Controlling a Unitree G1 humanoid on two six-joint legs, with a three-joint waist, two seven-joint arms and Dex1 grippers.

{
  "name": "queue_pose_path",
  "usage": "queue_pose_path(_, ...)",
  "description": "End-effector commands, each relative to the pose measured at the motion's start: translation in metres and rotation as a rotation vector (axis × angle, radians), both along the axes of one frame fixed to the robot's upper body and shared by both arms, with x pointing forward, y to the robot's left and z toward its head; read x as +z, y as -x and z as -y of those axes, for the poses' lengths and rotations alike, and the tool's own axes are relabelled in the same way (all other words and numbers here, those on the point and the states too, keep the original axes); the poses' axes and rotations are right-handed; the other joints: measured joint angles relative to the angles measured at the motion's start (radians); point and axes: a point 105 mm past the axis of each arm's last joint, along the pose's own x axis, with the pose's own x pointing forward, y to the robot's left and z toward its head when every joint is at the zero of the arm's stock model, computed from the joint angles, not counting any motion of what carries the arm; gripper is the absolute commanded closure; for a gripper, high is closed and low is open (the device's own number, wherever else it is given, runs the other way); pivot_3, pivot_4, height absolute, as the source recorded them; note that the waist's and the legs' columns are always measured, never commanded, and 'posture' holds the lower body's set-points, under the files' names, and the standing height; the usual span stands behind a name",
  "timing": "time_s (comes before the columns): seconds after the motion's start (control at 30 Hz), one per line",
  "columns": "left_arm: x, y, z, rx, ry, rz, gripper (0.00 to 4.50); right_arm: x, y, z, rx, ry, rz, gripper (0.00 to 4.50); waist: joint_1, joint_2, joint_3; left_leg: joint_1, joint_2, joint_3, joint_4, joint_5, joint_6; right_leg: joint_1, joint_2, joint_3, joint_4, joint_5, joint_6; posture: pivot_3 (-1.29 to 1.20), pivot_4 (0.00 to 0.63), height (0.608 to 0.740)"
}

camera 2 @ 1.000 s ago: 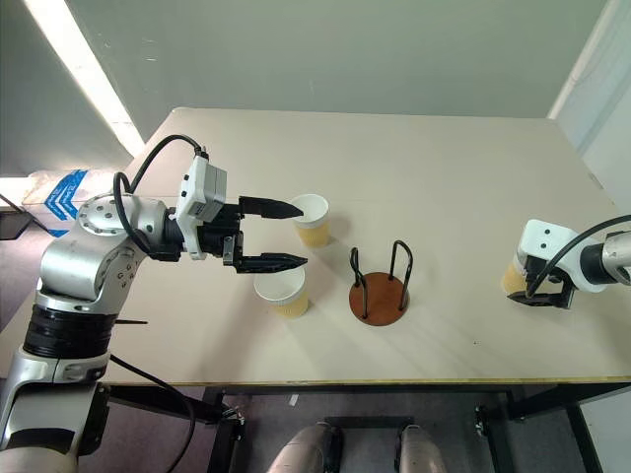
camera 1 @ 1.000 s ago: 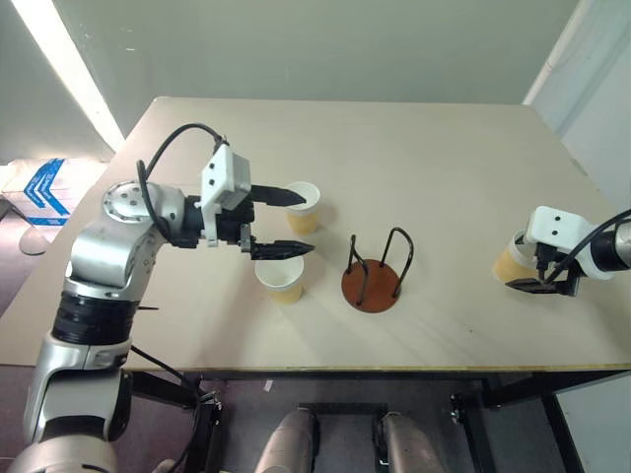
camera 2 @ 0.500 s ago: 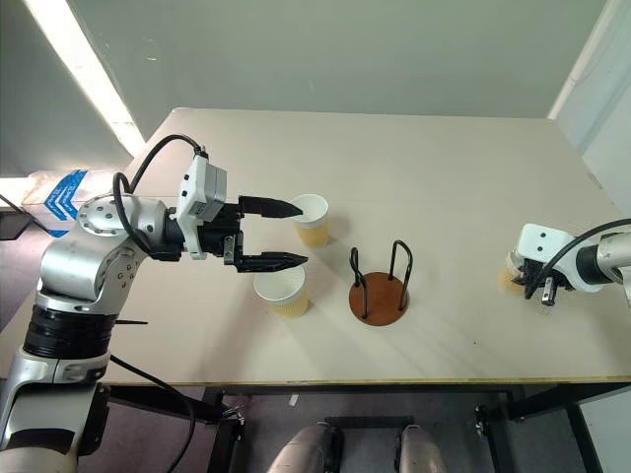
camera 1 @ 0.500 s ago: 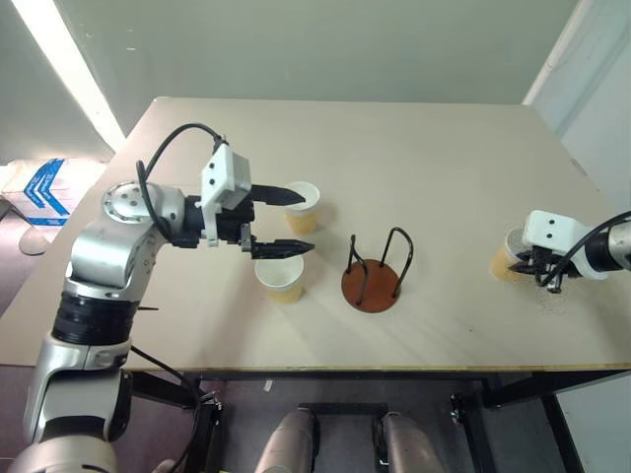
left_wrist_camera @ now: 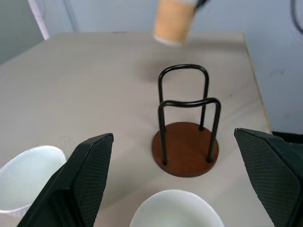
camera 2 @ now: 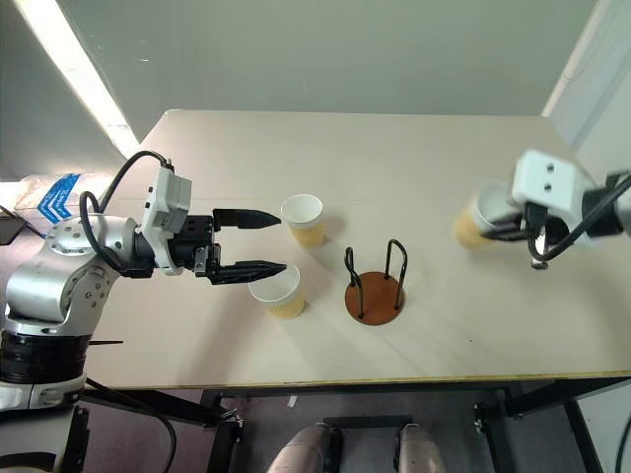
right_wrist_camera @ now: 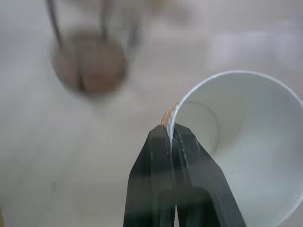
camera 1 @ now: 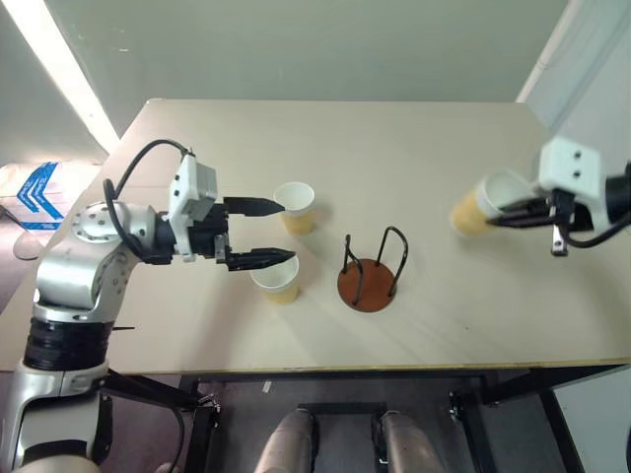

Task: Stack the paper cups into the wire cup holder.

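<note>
Lifted off the table's right edge since a second ago, a pale yellow-tan paper cup (camera 1: 475,205) is now carried tilted above the beige wooden table (camera 1: 414,148) by the right gripper (camera 1: 515,215), clamped on its rim. Around the middle of the table, two matching cups (camera 1: 295,206) (camera 1: 276,278) stand left of the reddish-brown wire cup holder (camera 1: 370,276).

From the left wrist, the left gripper (left_wrist_camera: 182,182) is seen spread wide, empty.

From the right wrist, black fingers (right_wrist_camera: 158,161) are seen pinching the cup wall.

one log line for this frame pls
right gripper: shut on paper cup rim, off table | left gripper: open, by two cups | wire cup holder: empty
</note>
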Motion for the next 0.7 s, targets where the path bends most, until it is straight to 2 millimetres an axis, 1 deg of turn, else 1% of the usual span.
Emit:
queue_pose_path(0.03, 0.016, 0.007, 0.005, -0.052, -0.004, 0.053, 0.0, 0.018, 0.026, -0.035, 0.157, 0.009, 0.023, 4.44, 0.001, 0.0, 0.0, 0.0, 0.0, 0.0, 0.0, 0.0, 0.0, 0.0, 0.0, 0.0, 0.0, 0.0, -0.001, 0.0, 0.15, 0.74)
queue_pose_path(0.1, 0.019, 0.007, 0.009, -0.074, -0.009, 0.061, 0.0, 0.019, 0.031, -0.049, 0.222, 0.038, 0.031, 4.44, 0.003, -0.002, -0.001, 0.0, 0.0, -0.003, 0.0, 0.0, 0.0, 0.001, 0.0, -0.001, 0.0, -0.002, -0.003, 0.0, 0.15, 0.74)
queue_pose_path(0.17, 0.022, 0.006, 0.011, -0.092, -0.012, 0.07, 0.0, 0.019, 0.033, -0.058, 0.269, 0.065, 0.035, 4.44, 0.004, -0.002, -0.001, 0.0, -0.001, -0.003, 0.001, 0.0, 0.0, 0.001, 0.0, -0.001, 0.0, -0.002, -0.003, 0.0, 0.15, 0.74)
queue_pose_path(0.27, 0.029, 0.005, 0.016, -0.115, -0.007, 0.091, 0.0, 0.011, 0.03, -0.067, 0.314, 0.113, 0.03, 4.44, 0.003, -0.002, -0.001, 0.0, -0.002, -0.003, 0.001, 0.001, 0.001, 0.001, -0.001, 0.0, 0.0, -0.001, -0.004, 0.0, 0.15, 0.74)
queue_pose_path(0.53, 0.03, 0.004, 0.018, -0.123, -0.011, 0.096, 0.0, -0.009, 0.017, -0.07, 0.336, 0.167, 0.015, 4.44, 0.002, -0.002, -0.001, 0.0, 0.0, -0.003, 0.0, 0.001, -0.001, -0.001, -0.001, -0.001, 0.001, -0.001, -0.004, 0.0, 0.15, 0.74)
queue_pose_path(0.7, 0.03, 0.004, 0.018, -0.116, -0.013, 0.098, 0.0, -0.026, 0.013, -0.071, 0.355, 0.203, -0.001, 4.44, 0.001, -0.002, -0.001, 0.0, 0.0, -0.002, 0.001, 0.001, -0.001, -0.001, -0.001, -0.001, 0.001, -0.001, -0.004, 0.0, 0.15, 0.74)
